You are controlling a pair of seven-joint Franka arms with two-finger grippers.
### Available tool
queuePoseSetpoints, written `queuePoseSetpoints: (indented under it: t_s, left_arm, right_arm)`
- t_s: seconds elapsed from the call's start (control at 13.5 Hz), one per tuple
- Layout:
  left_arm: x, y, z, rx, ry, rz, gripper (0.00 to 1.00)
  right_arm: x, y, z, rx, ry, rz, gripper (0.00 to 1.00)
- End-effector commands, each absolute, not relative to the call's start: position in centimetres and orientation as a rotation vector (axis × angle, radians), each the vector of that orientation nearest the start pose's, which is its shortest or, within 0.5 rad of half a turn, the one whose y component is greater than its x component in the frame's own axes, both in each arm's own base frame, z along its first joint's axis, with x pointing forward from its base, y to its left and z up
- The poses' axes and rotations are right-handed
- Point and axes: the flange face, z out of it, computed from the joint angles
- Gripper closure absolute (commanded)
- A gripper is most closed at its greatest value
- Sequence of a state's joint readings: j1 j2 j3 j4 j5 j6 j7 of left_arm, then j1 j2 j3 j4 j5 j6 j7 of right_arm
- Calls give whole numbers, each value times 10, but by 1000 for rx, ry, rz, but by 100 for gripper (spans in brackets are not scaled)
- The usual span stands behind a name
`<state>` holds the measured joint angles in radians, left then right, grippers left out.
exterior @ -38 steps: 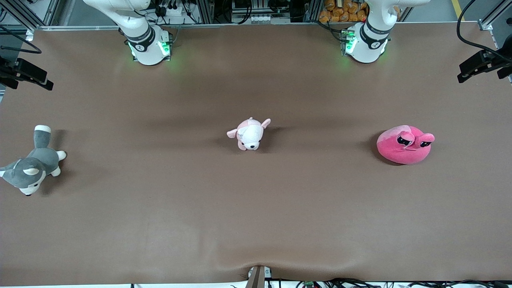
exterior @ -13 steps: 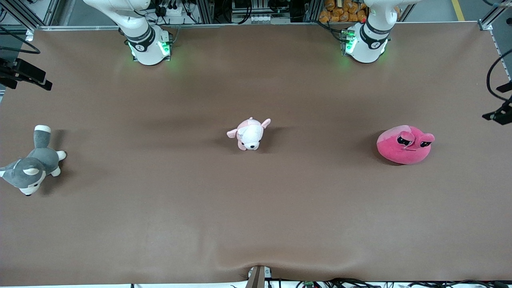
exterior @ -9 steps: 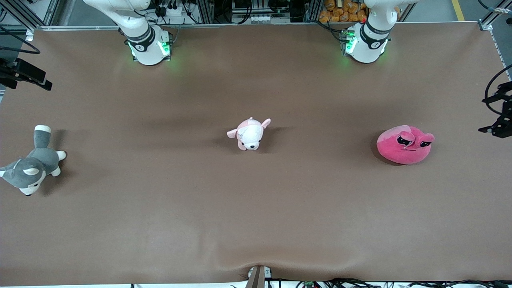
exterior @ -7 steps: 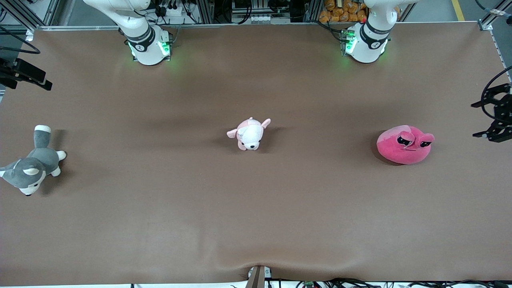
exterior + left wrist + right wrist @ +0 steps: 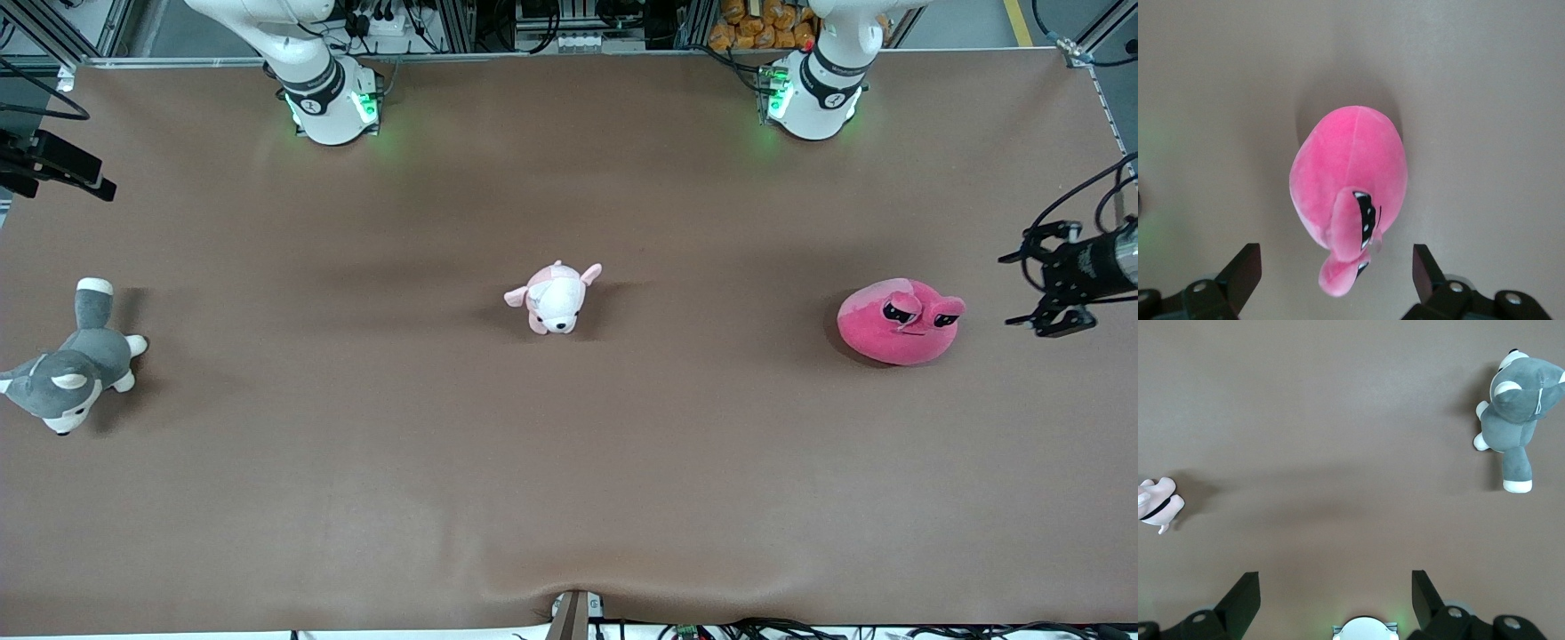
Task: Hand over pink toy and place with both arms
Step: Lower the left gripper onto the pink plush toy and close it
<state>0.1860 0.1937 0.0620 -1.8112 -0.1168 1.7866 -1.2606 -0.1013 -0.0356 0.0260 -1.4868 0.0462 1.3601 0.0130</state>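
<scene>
Front view, toy: the pink toy [image 5: 901,323] lies on the brown table [image 5: 569,462] toward the left arm's end, eyes up, untouched.
Front view, left gripper: the left gripper [image 5: 1022,289] hangs above the table just beside the pink toy, apart from it, fingers spread wide and empty.
Front view, right gripper: the right gripper [image 5: 107,188] shows only partly at the edge over the right arm's end of the table; that arm waits.
Front view, other toys: a pale puppy plush [image 5: 553,298] sits mid-table; a grey husky plush [image 5: 73,360] lies at the right arm's end.
Left wrist view: the pink toy [image 5: 1348,193] fills the middle, with both open fingers [image 5: 1241,273] standing wide on either side of it, not touching.
Right wrist view: the right gripper's fingers [image 5: 1243,597] are parted with nothing between them; below lie bare table, the husky [image 5: 1518,407] and a bit of the puppy [image 5: 1158,501].
Progress: nothing is done yet, judging by how things lie.
Left to do: grasp, lift, handover to the right arm, and placing.
</scene>
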Motion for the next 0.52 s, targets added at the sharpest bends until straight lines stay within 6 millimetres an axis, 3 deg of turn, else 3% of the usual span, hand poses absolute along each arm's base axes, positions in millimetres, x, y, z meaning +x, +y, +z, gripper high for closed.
queuePoseSetpoints:
  t_s: [0.0,0.45]
  left_arm:
    - [574,132,409,-2191,-2175,340,0]
    - [554,122,373,-2227,-2231,221,0]
  right_arm:
    - [519,-36,667,-3073,144,141,0]
    - [520,-36,666,-3073,142,143,0]
